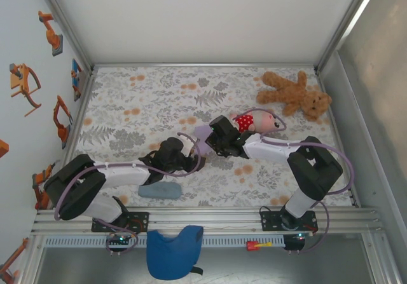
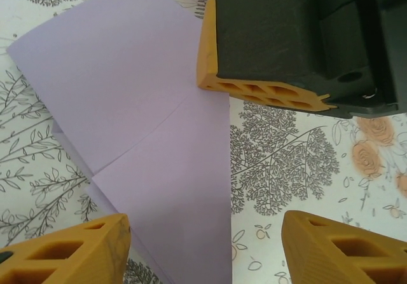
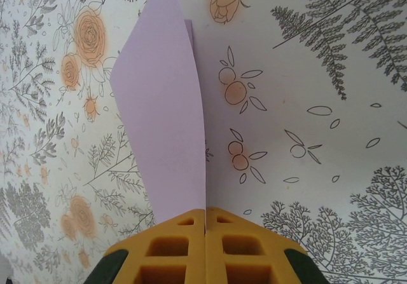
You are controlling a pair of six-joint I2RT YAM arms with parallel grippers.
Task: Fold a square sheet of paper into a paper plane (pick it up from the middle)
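While the right claw [image 3: 205, 223] is pinched tight on the sheet of paper [image 3: 165, 119], the lavender sheet runs out from between its orange fingers as a folded flap, with a second layer showing along its right edge. It sits mid-counter, between the two claws. The left claw [image 2: 206, 249] hangs over the sheet's near part with its jaws wide, gripping nothing; a crease crosses the paper in front of it. Open floral counter [image 1: 159, 100] stretches from the paper to the back wall and the left wall. A teddy bear [image 1: 296, 93] lies in the back right corner, and a small doll [image 1: 257, 121] is just beside the right arm. A grey-blue pad [image 1: 160, 190] lies near the front edge by the left arm, and a blue cloth [image 1: 173, 251] hangs past the front rail.
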